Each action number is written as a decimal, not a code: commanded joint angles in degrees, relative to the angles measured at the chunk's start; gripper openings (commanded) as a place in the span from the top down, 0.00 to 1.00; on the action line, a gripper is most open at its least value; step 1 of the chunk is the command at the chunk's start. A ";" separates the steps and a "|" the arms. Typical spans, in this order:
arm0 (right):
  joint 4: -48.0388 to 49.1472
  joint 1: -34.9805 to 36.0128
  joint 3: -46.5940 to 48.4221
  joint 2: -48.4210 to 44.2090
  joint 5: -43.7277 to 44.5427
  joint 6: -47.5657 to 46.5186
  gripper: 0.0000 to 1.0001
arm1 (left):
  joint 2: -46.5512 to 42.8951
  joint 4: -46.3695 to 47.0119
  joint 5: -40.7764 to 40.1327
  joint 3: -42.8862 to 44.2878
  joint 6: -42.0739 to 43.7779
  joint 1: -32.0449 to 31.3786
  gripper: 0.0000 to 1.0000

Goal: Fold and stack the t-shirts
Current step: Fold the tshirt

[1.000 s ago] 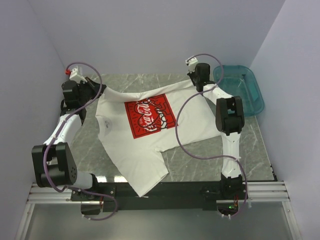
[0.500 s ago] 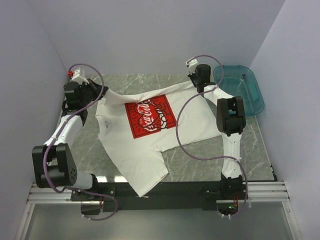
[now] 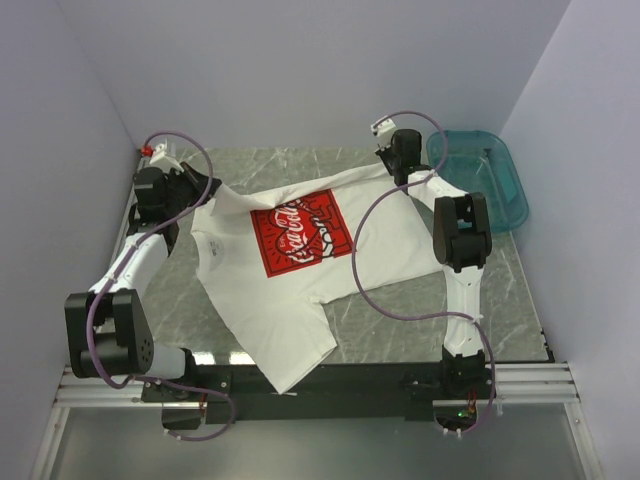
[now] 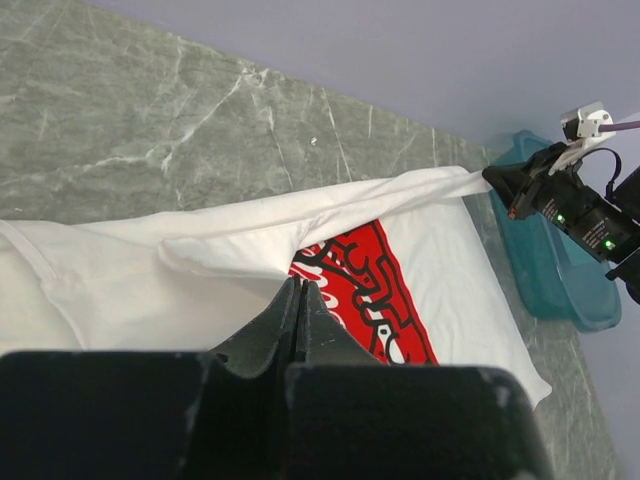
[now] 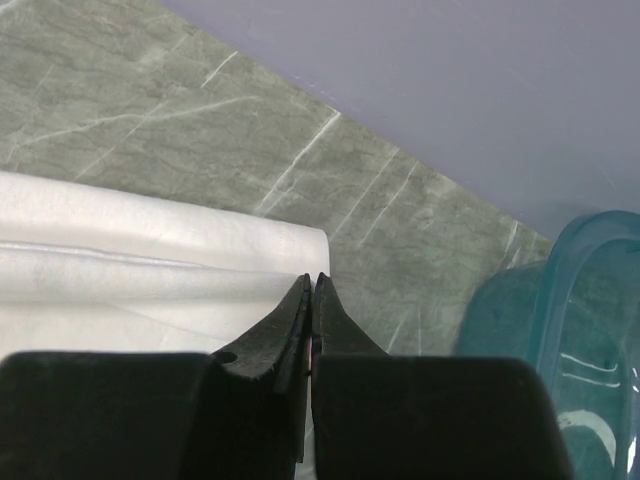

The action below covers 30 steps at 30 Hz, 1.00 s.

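One white t-shirt (image 3: 290, 300) with a red square print (image 3: 298, 236) lies spread on the marble table, its near end draped over the front rail. Its far edge is lifted and hangs slack between both grippers. At the far left, my left gripper (image 3: 210, 190) is shut on that edge. In the left wrist view the fabric (image 4: 130, 290) bunches at the closed fingertips (image 4: 300, 282). My right gripper (image 3: 393, 172) is shut on the far right corner, and white cloth (image 5: 120, 260) meets its closed tips (image 5: 312, 278).
A teal plastic basin (image 3: 500, 190) stands at the far right corner, close beside the right gripper; it also shows in the wrist views as the basin (image 4: 560, 290) and the basin (image 5: 570, 330). Walls enclose the table on three sides. Bare marble (image 3: 420, 300) shows around the shirt.
My left gripper has shifted slightly right and toward the front, taking its end of the shirt's far edge along. The right gripper has barely moved.
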 commanded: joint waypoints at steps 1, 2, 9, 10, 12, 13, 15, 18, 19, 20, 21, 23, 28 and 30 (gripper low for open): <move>0.92 -0.75 -0.88 -1.73 0.97 -1.44 1.00 | -2.49 0.81 0.32 -0.48 0.72 -0.71 0.99; 0.92 -0.75 -0.88 -1.73 1.14 -1.53 1.00 | -2.49 0.64 0.32 -0.48 0.72 -0.71 0.99; 0.31 -0.75 0.52 -0.06 2.02 -1.97 0.99 | -2.84 0.20 0.14 -0.66 0.98 -1.06 0.99; 0.31 -0.66 0.61 0.29 2.19 -2.23 0.99 | -2.93 0.11 0.23 -0.66 0.98 -1.06 0.99; 0.05 -0.66 1.05 0.38 2.28 -2.06 0.99 | -2.93 -0.15 0.32 -0.66 1.07 -1.15 0.99; 0.13 -0.66 0.96 0.38 2.20 -2.14 0.99 | -3.10 -0.24 0.32 -0.66 1.16 -1.06 0.99; 0.13 -0.75 0.87 0.38 2.20 -2.58 0.98 | -3.11 -0.24 0.40 -0.75 1.07 -1.15 0.99; 0.13 -0.75 0.52 0.29 2.81 -3.46 0.98 | -3.46 -0.24 0.67 -1.18 1.07 -1.15 0.99; 0.31 -0.66 0.26 0.29 2.99 -3.81 0.98 | -3.46 -0.24 0.84 -1.27 1.07 -1.33 0.99; 0.40 -0.75 -0.35 0.12 3.07 -4.07 0.99 | -3.55 -0.33 0.84 -1.36 1.07 -1.33 0.99; 0.66 -0.75 -0.62 0.03 3.16 -4.60 0.98 | -3.55 -0.33 0.93 -1.54 1.07 -1.41 0.99; 0.75 -0.66 -0.97 -0.06 3.34 -5.04 0.98 | -3.46 -0.33 0.93 -1.63 1.07 -1.50 0.99; 0.13 -0.66 -1.76 -0.32 3.60 -6.18 0.95 | -3.55 -0.42 1.11 -1.63 1.07 -1.77 0.99; -0.39 -0.75 -2.38 -0.50 3.52 -6.97 0.87 | -3.46 -0.86 1.19 -1.45 1.24 -1.68 0.99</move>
